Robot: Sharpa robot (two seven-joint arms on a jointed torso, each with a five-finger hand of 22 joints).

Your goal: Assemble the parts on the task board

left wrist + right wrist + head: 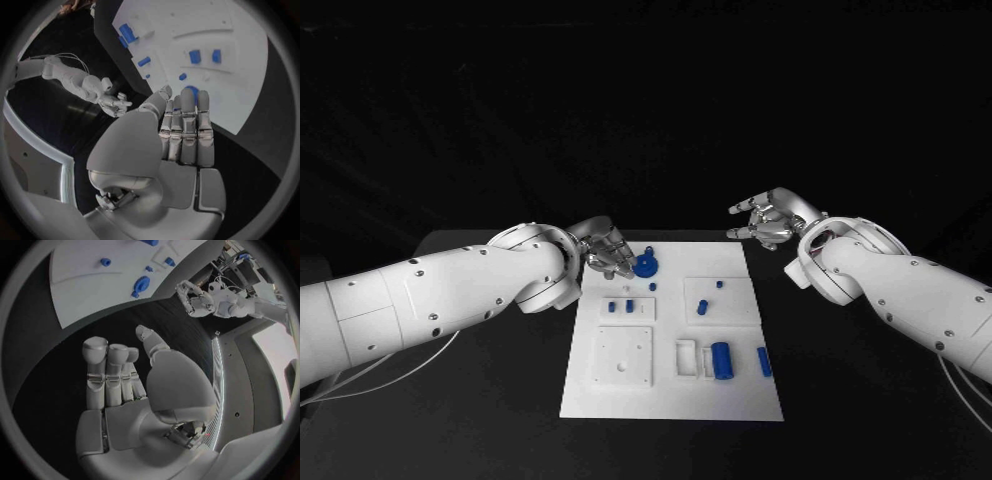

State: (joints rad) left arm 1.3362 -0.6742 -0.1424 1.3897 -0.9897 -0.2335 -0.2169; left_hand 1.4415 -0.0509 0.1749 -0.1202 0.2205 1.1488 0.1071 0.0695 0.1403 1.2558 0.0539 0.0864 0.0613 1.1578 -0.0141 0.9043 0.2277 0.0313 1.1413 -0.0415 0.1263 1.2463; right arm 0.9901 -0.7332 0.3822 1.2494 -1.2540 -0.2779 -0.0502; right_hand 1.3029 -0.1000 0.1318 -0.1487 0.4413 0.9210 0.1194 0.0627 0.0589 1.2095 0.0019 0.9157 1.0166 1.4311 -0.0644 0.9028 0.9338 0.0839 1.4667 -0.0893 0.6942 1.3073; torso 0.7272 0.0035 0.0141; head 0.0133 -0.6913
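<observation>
The white task board (733, 400) lies in the middle of the black table. A round blue part (648, 264) sits near its far left corner. My left hand (606, 250) hovers right beside it, fingers straight and together, their tips at the part (190, 91); I cannot tell whether they touch it. Small blue parts (630, 305) stand in a raised white block, with others (702, 306) to the right. A thick blue cylinder (721, 357) and a blue bar (764, 361) lie nearer me. My right hand (769, 218) hangs empty, fingers apart, beyond the board's far right corner.
A white square plate (625, 355) with small holes and a white block (685, 357) lie on the board's near half. Black table surface (488, 400) runs along both sides of the board. The right wrist view shows my left hand (194, 297) past the board's edge.
</observation>
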